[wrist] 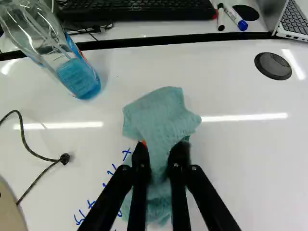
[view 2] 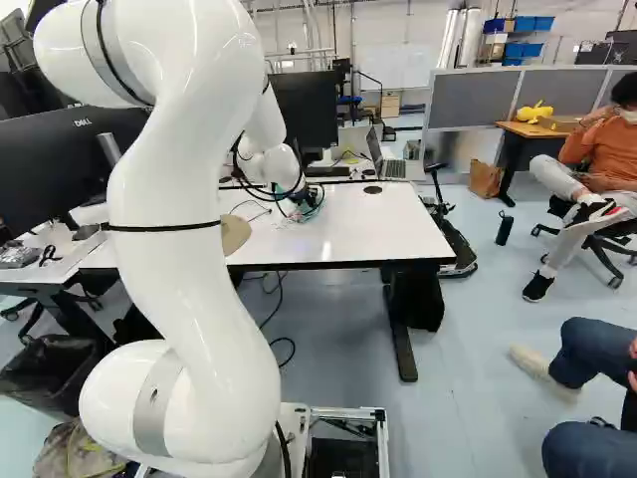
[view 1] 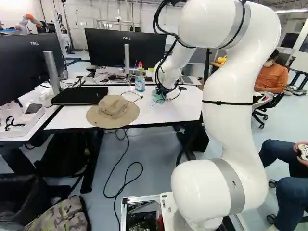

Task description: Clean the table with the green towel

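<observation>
Towel [wrist: 161,118]: clamped between both fingers of the gripper [wrist: 160,151], against the table [wrist: 250,168]. Step in hand: apparently wiping. Next, sweep with light pressure across the blue writing [wrist: 126,153].

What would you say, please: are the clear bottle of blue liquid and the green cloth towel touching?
Apart: the wrist view shows white tabletop between the bottle and the towel.

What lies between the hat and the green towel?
In the wrist view, a dark cord with a knobbed end and some blue marks lie between the hat and the green towel.
</observation>
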Motion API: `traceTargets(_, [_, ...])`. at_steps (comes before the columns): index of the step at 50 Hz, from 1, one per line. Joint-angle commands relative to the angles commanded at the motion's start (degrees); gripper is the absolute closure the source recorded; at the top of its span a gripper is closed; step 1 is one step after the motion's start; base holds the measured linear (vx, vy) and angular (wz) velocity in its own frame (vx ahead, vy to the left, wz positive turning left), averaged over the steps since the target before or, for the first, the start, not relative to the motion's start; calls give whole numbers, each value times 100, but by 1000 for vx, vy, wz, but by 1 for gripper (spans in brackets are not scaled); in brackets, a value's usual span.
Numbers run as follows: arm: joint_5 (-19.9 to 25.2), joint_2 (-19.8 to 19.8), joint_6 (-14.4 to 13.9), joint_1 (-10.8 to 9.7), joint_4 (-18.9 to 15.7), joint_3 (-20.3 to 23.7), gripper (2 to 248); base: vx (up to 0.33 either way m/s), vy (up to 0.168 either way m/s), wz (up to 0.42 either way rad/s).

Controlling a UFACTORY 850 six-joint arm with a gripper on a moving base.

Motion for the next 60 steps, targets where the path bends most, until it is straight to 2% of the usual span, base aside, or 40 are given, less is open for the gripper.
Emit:
traceTargets(16, [0,-56,0,0,0,-73,200,0,0,0])
traceTargets(28, [0,-263,0,37,0,-345,200,0,0,0])
traceTargets(38, [0,-389,0,155,0,-513,200,0,0,0])
traceTargets(60, [0,-319,0,494,0,-420,200,0,0,0])
